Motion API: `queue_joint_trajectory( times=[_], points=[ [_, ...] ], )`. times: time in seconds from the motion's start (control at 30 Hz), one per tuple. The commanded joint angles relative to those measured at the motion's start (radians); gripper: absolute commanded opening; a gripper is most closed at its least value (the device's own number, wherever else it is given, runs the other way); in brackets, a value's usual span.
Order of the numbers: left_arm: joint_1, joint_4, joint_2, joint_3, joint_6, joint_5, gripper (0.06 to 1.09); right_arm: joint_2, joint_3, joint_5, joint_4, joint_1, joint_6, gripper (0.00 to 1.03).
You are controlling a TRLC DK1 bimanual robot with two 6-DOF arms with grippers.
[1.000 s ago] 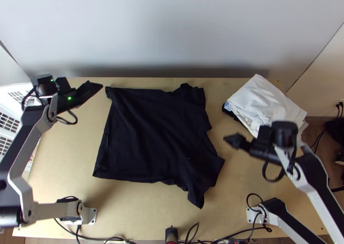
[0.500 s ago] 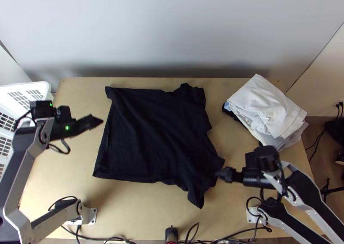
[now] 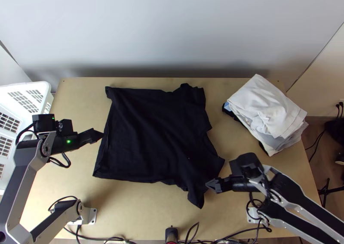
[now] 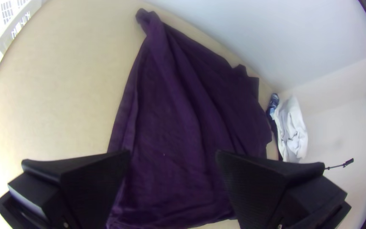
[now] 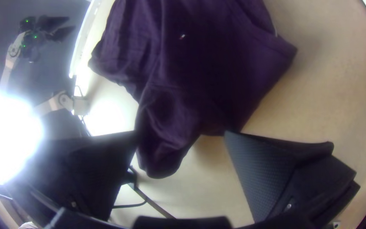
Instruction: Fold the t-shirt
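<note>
- I have a dark t-shirt in front of me, spread over the middle of the light wooden table, with soft creases running across its body.
- Its near right part is rumpled, ending in a narrow flap that points toward the table's near edge.
- My left gripper is at the shirt's left edge in the top view. Its jaws stand wide apart, holding nothing; I cannot tell whether they touch the cloth.
- My right gripper is by that rumpled near right part, close to the flap. Its jaws are wide apart too, with nothing gripped; whether they touch the fabric, I cannot tell.
- To the right of the shirt, toward the far side, I see a pile of white and grey folded cloths, with a bit of blue and black fabric poking out at its left.
- At the far left is a white plastic basket with slotted sides.
- A pale wall rises behind the table.
</note>
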Motion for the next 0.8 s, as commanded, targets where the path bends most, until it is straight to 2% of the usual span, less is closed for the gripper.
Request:
queue_joint_trajectory(
  times=[0.0, 0.13, 0.27, 0.3, 0.4, 0.5, 0.57, 0.67, 0.77],
  points=[
    [-0.005, 0.014, -0.005, -0.012, -0.01, -0.011, 1.03, 0.116, -0.019, 0.0, 0.111, 0.015, 0.028, 0.92],
    [0.004, 0.016, -0.007, -0.013, -0.009, -0.014, 1.03, 0.178, -0.028, -0.002, 0.15, 0.018, 0.026, 0.9],
    [0.023, 0.017, -0.005, -0.015, -0.009, -0.014, 1.03, 0.191, -0.065, 0.0, 0.212, -0.004, -0.008, 0.68],
    [0.027, 0.017, -0.005, -0.016, -0.009, -0.014, 1.03, 0.193, -0.074, 0.0, 0.226, -0.008, -0.021, 0.66],
    [0.05, 0.025, -0.01, -0.021, 0.008, -0.014, 1.03, 0.201, -0.097, 0.001, 0.263, -0.021, -0.052, 0.51],
    [0.078, 0.025, -0.012, -0.025, 0.024, -0.014, 1.03, 0.202, -0.104, 0.001, 0.285, -0.025, -0.051, 0.27],
    [0.09, 0.025, -0.018, -0.033, 0.04, -0.014, 1.03, 0.204, -0.111, 0.038, 0.292, -0.065, -0.052, 0.04],
    [0.127, 0.009, -0.027, -0.056, 0.082, -0.014, 1.03, 0.221, -0.115, 0.053, 0.3, -0.116, -0.046, 0.03],
    [0.173, -0.116, -0.042, -0.059, 0.169, -0.014, 1.03, 0.213, -0.117, 0.053, 0.298, -0.131, -0.044, 0.03]
  ],
)
